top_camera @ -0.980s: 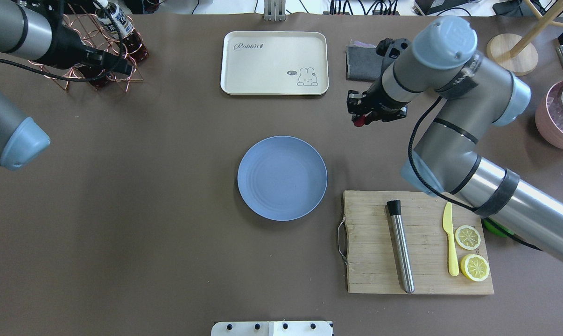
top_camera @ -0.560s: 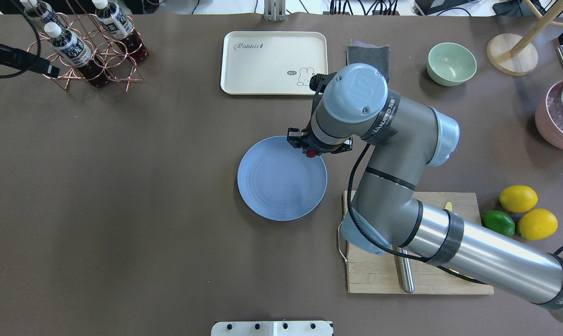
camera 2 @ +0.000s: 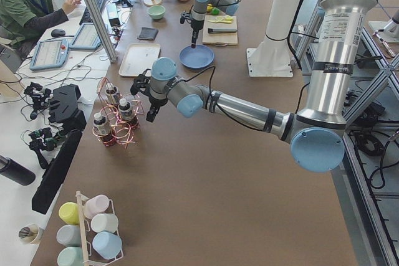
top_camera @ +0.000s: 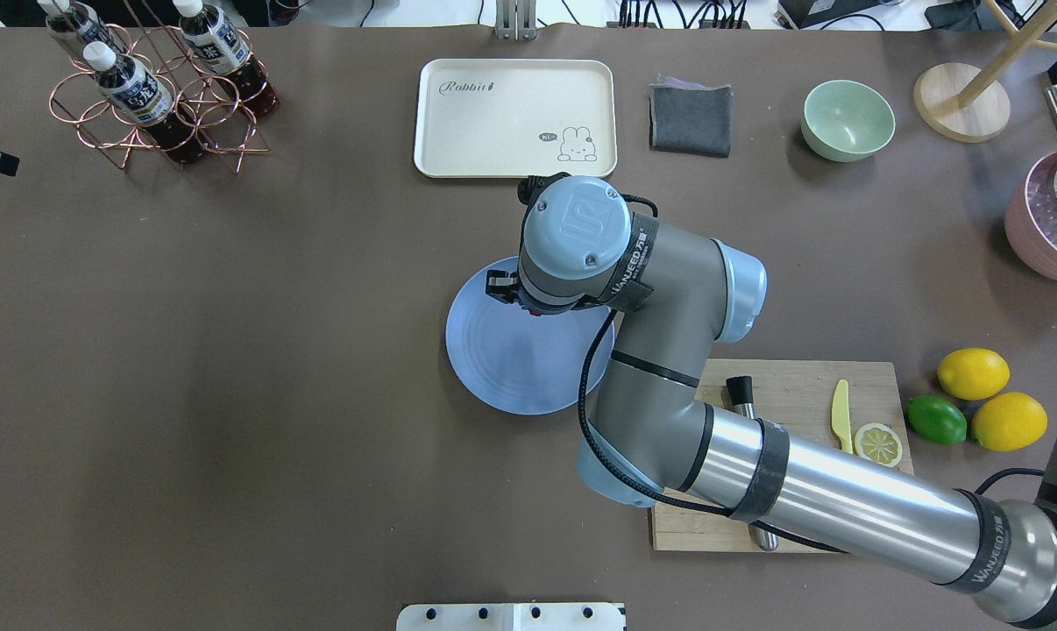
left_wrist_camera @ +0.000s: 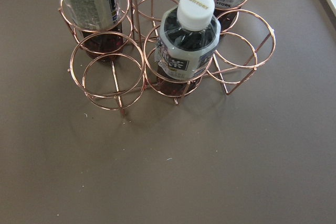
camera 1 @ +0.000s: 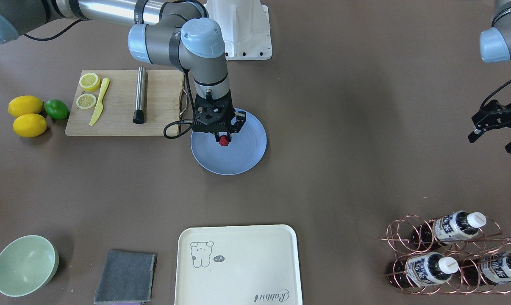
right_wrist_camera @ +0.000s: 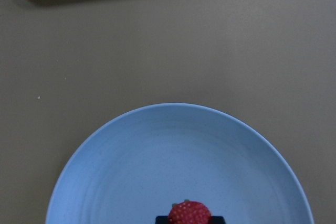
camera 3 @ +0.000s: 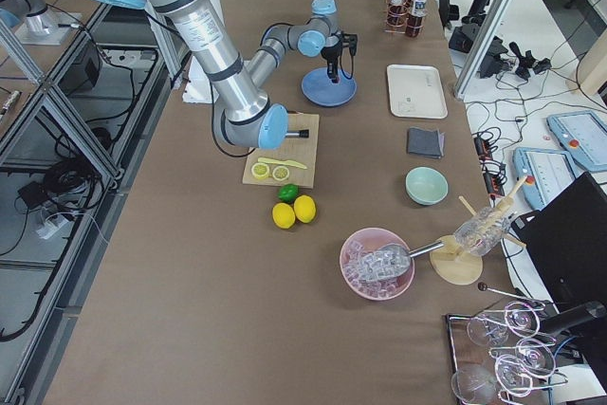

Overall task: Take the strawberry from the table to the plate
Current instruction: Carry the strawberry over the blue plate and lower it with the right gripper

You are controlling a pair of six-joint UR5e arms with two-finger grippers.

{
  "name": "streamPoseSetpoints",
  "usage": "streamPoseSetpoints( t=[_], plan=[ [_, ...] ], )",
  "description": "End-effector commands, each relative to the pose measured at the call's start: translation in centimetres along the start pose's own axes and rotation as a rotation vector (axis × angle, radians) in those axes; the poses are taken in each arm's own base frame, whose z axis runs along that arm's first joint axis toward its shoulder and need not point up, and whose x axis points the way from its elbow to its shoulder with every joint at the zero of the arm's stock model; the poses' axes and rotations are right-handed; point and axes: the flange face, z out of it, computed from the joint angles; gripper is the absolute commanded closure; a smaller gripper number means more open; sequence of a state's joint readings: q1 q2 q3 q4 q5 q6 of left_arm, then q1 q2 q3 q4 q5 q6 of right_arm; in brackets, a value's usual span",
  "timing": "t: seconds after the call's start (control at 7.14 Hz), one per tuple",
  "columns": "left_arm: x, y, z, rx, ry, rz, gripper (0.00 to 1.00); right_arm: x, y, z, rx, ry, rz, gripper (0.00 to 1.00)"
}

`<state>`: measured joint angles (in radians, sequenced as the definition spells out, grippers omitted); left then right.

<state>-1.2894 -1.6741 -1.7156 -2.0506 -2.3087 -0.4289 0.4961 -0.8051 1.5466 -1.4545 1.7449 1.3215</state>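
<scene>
The right pincer (camera 1: 224, 137) clamps the strawberry (camera 1: 224, 142) over the plate (camera 1: 247, 157) directly beneath, seemingly poised for release.

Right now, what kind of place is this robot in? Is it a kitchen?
Probably a robot lab, set up like a kitchen. A person sits working beside the table, and the right gripper holds a strawberry over the plate, near a cutting board.

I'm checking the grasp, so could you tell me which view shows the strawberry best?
The exterior front-facing view: the strawberry shows whole in the right gripper over the plate. The right wrist view crops it; overhead, the arm nearly hides it; side views are too far.
</scene>
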Motion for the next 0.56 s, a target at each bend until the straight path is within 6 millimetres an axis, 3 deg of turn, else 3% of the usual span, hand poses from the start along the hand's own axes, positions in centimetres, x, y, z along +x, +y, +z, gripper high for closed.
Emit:
streamPoseSetpoints(
  t=[0.0,0.42],
  plan=[
    [-0.6,0.3,0.2,-0.005,-0.008,-0.008,0.02,-0.4,1.2,2.6,0.012,0.000,-0.017,1.00],
    [-1.3,0.3,0.0,-0.004,-0.015,-0.020,0.02,-1.0,2.9,3.2,0.010,0.002,-0.031,1.00]
  ],
)
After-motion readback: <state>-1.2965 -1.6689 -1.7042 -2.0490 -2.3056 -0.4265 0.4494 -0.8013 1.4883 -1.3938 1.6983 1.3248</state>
